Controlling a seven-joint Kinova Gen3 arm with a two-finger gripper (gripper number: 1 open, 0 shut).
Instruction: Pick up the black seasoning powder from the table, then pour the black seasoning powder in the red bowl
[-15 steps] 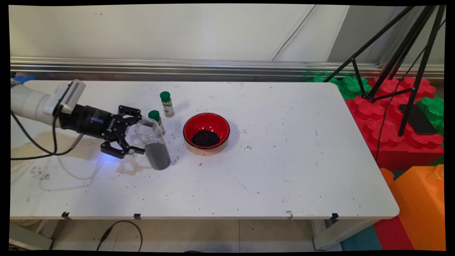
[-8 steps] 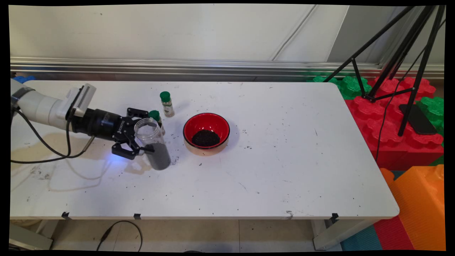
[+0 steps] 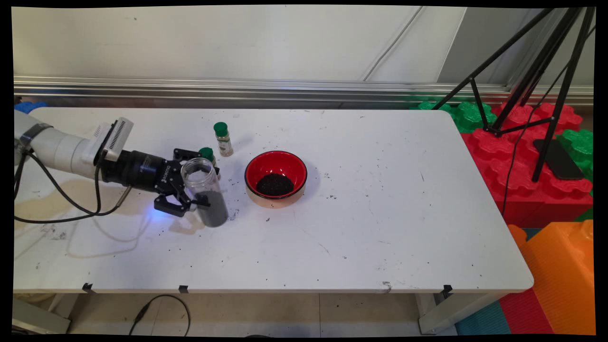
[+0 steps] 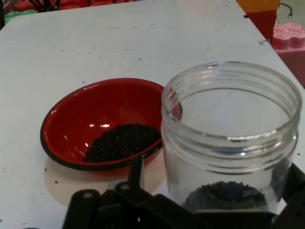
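upright clear lidless jar [image 3: 205,190], dark grains inside, beside red bowl [image 3: 275,176]

jar [image 3: 205,190] hides spice bottle [image 3: 207,154], tripod [image 3: 536,80] cropped

On the desk [image 3: 361,237], left of the frame's centre, an open jar [image 3: 205,190] stands between the fingers of the pincer [image 3: 197,182], which reaches in from the left edge. To the jar's right sits a bowl [image 3: 275,176] with a heap of grains [image 3: 274,184] in it. Just behind the jar stands one shaker [image 3: 207,154], and farther up another shaker [image 3: 222,138]. Blocks [image 3: 546,156] and a tripod [image 3: 532,90] fill the right side.
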